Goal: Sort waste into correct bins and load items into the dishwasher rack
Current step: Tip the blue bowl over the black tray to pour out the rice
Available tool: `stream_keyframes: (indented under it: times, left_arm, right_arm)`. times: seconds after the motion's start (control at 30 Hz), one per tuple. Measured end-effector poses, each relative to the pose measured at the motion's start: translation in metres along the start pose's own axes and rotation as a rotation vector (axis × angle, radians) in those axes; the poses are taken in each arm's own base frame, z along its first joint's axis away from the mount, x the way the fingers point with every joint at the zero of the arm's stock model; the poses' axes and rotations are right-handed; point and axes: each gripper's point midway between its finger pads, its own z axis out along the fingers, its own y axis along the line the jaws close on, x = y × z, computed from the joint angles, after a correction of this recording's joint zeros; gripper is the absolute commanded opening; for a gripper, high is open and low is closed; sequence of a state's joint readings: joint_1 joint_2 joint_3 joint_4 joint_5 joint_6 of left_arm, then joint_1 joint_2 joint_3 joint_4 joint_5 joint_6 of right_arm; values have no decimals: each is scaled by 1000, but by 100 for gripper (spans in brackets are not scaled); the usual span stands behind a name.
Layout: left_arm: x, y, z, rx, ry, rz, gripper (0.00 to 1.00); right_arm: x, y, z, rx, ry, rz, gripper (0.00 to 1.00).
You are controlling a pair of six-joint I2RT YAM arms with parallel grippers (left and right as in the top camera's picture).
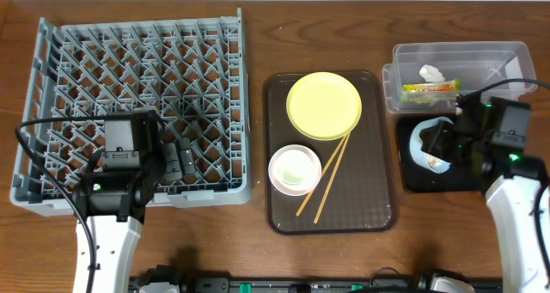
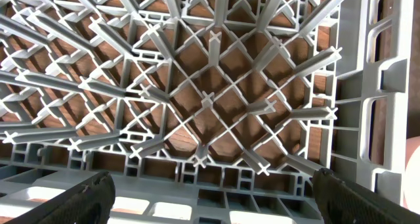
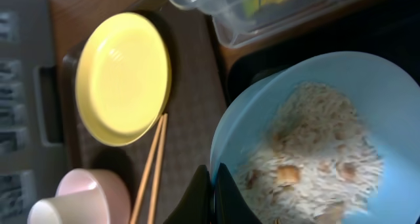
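Note:
My right gripper (image 3: 213,198) is shut on the rim of the light blue bowl (image 3: 367,79), which holds white rice-like crumbs (image 3: 315,158). Overhead, that bowl (image 1: 421,138) sits over the black tray (image 1: 412,180) beneath the right gripper (image 1: 440,145). The clear tub (image 1: 507,57) behind holds the wrapper (image 1: 430,88) and tissue (image 1: 430,72). My left gripper (image 2: 213,201) is open and empty above the near edge of the grey dishwasher rack (image 2: 210,99). The yellow plate (image 1: 324,106), pinkish bowl (image 1: 281,180) with a white cup (image 1: 296,167) in it, and chopsticks (image 1: 331,173) lie on the brown tray (image 1: 378,207).
The rack (image 1: 129,61) fills the table's left side, with the left gripper (image 1: 178,160) at its front right part. The brown tray lies between the rack and the bins. The tub's corner (image 3: 223,7) stands close behind the held bowl.

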State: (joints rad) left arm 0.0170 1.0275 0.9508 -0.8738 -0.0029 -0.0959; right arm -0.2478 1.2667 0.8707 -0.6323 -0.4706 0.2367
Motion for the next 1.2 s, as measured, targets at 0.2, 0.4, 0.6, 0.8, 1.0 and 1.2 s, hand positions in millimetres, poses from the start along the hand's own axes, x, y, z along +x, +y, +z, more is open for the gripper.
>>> stream_keyframes:
  times: [0.2, 0.4, 0.6, 0.8, 1.0, 1.2]
  left_arm:
    - [0, 0, 1, -1, 5, 0, 98]
    - [0, 0, 2, -1, 5, 0, 98]
    - [0, 0, 2, -1, 5, 0, 98]
    - [0, 0, 2, -1, 5, 0, 98]
    - [0, 0, 2, -1, 5, 0, 98]
    - [0, 0, 2, -1, 5, 0, 98]
  right_arm:
    - [1, -4, 4, -195, 53, 28, 1]
    - [-4, -10, 1, -349, 59, 106, 1]
    - [-15, -23, -7, -462, 18, 190, 1]
    - [-33, -34, -21, -592, -66, 229, 1]
    - [-50, -60, -34, -673, -161, 280, 1]
    - [-57, -75, -37, -756, -190, 333, 1]
